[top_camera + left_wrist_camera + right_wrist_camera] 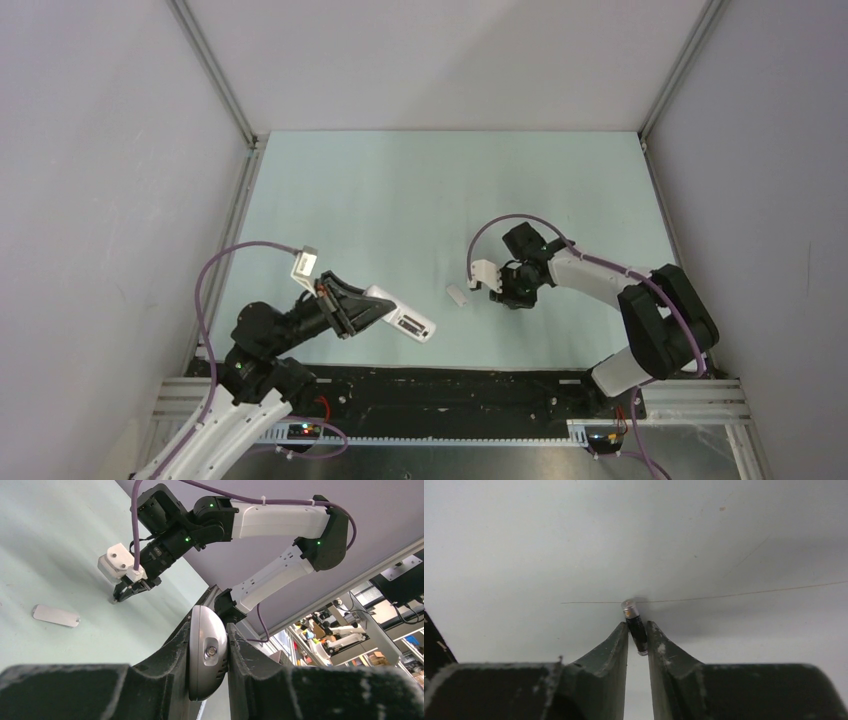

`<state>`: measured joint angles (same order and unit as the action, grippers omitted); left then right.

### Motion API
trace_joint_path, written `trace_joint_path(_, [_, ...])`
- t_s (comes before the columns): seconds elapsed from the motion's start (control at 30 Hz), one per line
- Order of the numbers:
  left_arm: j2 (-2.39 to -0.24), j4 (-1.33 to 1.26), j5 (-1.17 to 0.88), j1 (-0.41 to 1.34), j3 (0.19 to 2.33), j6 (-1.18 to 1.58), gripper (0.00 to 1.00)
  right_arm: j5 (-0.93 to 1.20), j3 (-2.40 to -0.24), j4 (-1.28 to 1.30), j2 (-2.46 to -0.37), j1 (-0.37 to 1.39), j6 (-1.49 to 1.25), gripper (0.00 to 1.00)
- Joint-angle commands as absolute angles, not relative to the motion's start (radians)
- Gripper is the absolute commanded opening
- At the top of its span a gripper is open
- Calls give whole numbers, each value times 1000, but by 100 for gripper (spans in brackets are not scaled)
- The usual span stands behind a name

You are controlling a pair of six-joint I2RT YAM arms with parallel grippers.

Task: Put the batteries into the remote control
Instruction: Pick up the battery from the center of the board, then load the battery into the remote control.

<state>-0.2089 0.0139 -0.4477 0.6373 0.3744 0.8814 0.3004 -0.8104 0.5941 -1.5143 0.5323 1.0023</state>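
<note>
1. The left gripper (209,630) is clamped on the remote control (205,665). Its two dark fingers (165,650) press against the handset's long sides.
2. In the left wrist view the remote control is seen end-on. It stands on edge between the pads, and its rounded end pokes out past the fingertips.
3. From above, the remote control (408,323) sticks out forward of the left gripper (355,308), pointing toward the right arm's side. It is held well clear of the table (400,200).
4. The right gripper (638,630) has its jaws drawn in close on a battery (630,609). One fingertip (619,637) sits on each side of the dark body, and no gap shows between them and the cell.
5. The battery lies between the very tips of the right fingers, slightly tilted. Its silver cap reaches out beyond them, away from the wrist.
6. The battery casts a shadow on the pale table surface just ahead of the tips. It is not clear whether it is lifted or lying on the surface.
7. In the overhead view the right gripper (505,290) points down at the table. The battery itself is too small to make out there.
8. A small flat white cover (458,295) lies on the table between the two hands. It is just beside the right gripper and a little ahead of the remote control's free end, touching neither.
9. From the left wrist camera the cover (56,615) lies well forward and to the left of the left fingers. The right gripper (127,591) is lowered to the table just beyond it.
</note>
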Motion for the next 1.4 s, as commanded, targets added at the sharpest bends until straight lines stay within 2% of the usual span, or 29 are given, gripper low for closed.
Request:
trace_joint_path(0.0, [-194,-7,-439,642,402,872,1,369,-845,650,-1545,543,965,20])
trace_joint_path(0.07, [-194,-7,-438,643,401,872,1,372,-858,659,-1557,545,942,13])
trace_joint_path(0.3, [-180,-6,-433,642,400,876,1,394,-883,673,-1600,554,874,0])
trace_joint_path(0.53, [-184,19,-416,641,406,874,1,407,-883,554,-1500,554,726,0])
trace_joint_path(0.7, [-199,38,-383,643,412,881,1,357,-884,421,-1354,561,496,0])
trace_joint_path(0.87, [-222,65,-346,642,430,912,1,217,-880,345,-1215,601,174,0])
trace_joint_path(0.97, [-243,91,-306,643,445,940,0,124,-878,340,-1152,704,52,0])
trace_joint_path(1.2, [-290,93,-248,643,454,1027,0,-243,-907,335,-1055,1075,-178,0])
trace_joint_path(1.37, [-296,91,-227,642,462,1076,0,-410,-927,292,-968,1210,-309,0])
